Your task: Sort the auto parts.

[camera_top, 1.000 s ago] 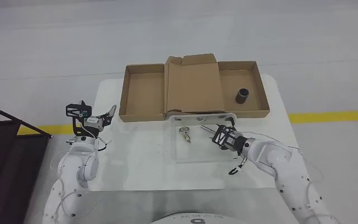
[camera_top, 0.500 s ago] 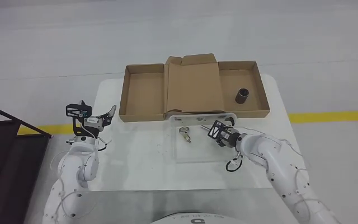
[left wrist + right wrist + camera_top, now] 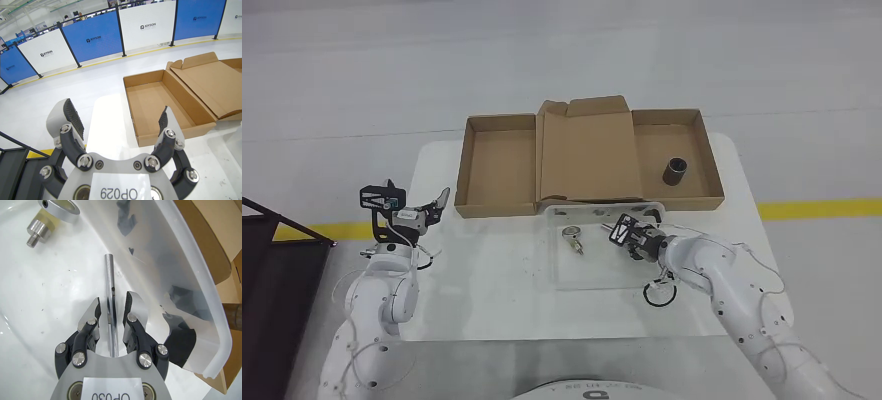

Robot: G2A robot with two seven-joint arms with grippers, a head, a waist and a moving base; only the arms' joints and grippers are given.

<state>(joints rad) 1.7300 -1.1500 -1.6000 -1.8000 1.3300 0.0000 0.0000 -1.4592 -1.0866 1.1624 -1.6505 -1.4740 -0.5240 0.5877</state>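
Our right tool (image 3: pixel 113 297) has slid forward into the tray (image 3: pixel 191 262) and now straddles the rod (image 3: pixel 109 272) lying there, released, not yet touching it; a clench looks next. Our left tool (image 3: pixel 117 106) hangs released.

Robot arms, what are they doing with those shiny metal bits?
The robot is sorting auto parts. Its right gripper is down in the clear tray, open, with one finger on each side of a thin metal rod lying there, not yet clamped. A threaded stud and a metal ring lie farther along in the same tray. The left gripper hangs open near the empty left box, holding nothing. One dark tube already sits in the right box.
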